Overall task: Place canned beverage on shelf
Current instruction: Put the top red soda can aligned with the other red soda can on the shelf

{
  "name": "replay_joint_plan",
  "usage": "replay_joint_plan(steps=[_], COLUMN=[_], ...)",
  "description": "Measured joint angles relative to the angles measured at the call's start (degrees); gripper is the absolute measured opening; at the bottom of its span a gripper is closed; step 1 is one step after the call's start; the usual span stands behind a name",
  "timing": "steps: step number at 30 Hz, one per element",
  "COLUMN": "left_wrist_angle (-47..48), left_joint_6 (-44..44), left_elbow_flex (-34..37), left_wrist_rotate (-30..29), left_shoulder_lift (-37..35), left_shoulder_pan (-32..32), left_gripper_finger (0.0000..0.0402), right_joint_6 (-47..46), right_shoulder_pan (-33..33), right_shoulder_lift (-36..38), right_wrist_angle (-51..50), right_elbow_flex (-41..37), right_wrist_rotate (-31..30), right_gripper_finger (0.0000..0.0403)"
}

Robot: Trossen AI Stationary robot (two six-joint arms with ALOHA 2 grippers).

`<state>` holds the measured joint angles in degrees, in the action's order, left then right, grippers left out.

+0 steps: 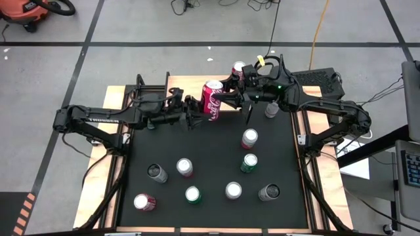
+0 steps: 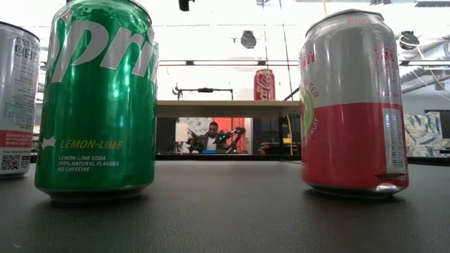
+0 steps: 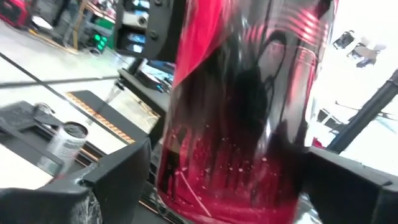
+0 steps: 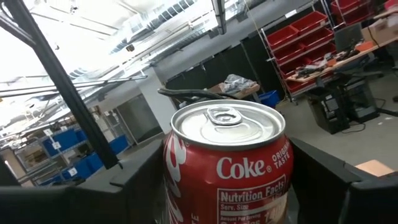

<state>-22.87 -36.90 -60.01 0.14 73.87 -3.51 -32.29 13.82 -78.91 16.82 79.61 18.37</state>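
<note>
A red Coke can [image 1: 213, 98] hangs upright above the far part of the black table [image 1: 210, 151], just in front of the wood-topped shelf [image 1: 187, 84]. My right gripper [image 1: 222, 98] reaches in from the right and is shut on the red Coke can [image 4: 227, 168]. My left gripper [image 1: 199, 111] comes from the left and stands open. Its fingers [image 3: 118, 180] flank the lower body of the red Coke can [image 3: 236, 124] with a narrow gap showing. A second Coke can [image 1: 238, 69] stands by its base on the shelf [image 2: 211, 107], and it also shows in the low view [image 2: 264, 84]. My right gripper pinches the can's side wall [image 4: 177, 186] between its two fingers [image 4: 137, 186], a little below the lid. The fingers come about level from the table's right side. The can is lifted clear of table and shelf, lid up.
Several cans stand on the black table nearer the front, among them a silver-and-red one [image 1: 250, 137], a green one [image 1: 249, 162] and a grey one [image 1: 271, 109] under the right arm. The low view is filled by a Sprite can [image 2: 98, 98] and a pink can [image 2: 351, 105].
</note>
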Motion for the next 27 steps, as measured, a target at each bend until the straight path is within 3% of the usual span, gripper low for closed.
replay_joint_plan(steps=[11,27], left_wrist_angle=[0.23,10.45], left_joint_6=[-0.91,1.25], left_elbow_flex=[0.0,0.08], left_wrist_rotate=[2.37,2.71], left_shoulder_lift=[0.0,-0.13], left_shoulder_pan=[-0.56,-1.07], left_gripper_finger=[0.0387,0.0387], right_joint_6=[-0.07,0.87], right_shoulder_pan=[0.87,5.56], right_shoulder_lift=[0.02,2.11], right_wrist_angle=[0.04,-2.5], right_elbow_flex=[0.0,1.54], right_wrist_rotate=[0.04,1.79], right_gripper_finger=[0.027,0.027])
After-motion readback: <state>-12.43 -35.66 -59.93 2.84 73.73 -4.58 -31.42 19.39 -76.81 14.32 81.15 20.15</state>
